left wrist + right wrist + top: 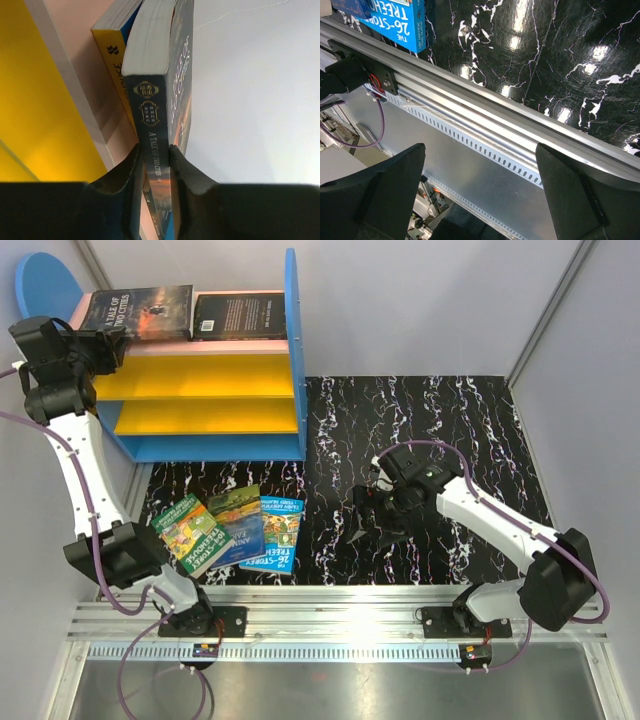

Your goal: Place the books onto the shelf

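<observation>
Two dark books [240, 315] lie flat on the pink top board [210, 345] of the shelf [292, 350] in the overhead view, with A Tale of Two Cities [140, 312] the left one. The left end effector [116, 337] meets that book's left edge. Three colourful books [238, 525] lie fanned and overlapping on the marbled bench [450, 440], in front of the shelf and near the left arm's base. The right end effector [372, 508] hangs over the bench to their right, apart from them.

From the left wrist, the two fingers [131, 165] are clamped on the spine of A Tale of Two Cities, one on each cover. A yellow-spined book [116, 57] lies under it on the pink board, with a yellow board [30, 100] to the left.

From the right wrist, the fingers [395, 175] stand wide apart with nothing between them, above the aluminium rail [485, 120] at the bench's near edge. A corner of a blue book [395, 20] shows at the upper left.
</observation>
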Available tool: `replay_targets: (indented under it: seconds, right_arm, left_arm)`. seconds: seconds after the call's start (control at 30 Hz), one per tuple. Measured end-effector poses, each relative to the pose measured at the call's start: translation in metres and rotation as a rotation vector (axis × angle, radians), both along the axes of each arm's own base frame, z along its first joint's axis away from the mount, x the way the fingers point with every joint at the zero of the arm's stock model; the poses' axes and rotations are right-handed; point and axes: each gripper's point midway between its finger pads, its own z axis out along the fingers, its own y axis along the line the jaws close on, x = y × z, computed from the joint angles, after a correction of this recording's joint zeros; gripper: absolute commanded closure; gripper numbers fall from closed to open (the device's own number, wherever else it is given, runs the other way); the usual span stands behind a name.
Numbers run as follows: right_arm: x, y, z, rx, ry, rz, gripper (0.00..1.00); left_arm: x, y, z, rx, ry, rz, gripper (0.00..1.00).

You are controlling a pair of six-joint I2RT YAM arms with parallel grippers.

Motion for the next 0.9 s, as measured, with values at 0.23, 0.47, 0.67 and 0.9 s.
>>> replay_targets:
  seconds: [0.23,0.47,0.67,0.9]
  right_arm:
    - [0.001,0.0,-0.002,-0.005,0.004,0.003,0.0]
    - [0.001,-0.001,-0.002,-0.006,0.0,0.007,0.0]
    - [0.001,-0.001,-0.002,-0.006,0.0,0.006,0.0]
    - [0.001,-0.001,0.0,-0.002,-0.007,0.006,0.0]
  left_arm:
    - [0.005,0.002,0.005,-0.015,-0.018,0.013,0.96]
    - [0.025,-0.002,0.014,-0.009,-0.022,0.023,1.0]
    - [0.03,-0.015,0.008,-0.013,0.011,0.071,1.0]
    - [0.02,-0.016,0.011,0.01,0.019,0.139,0.95]
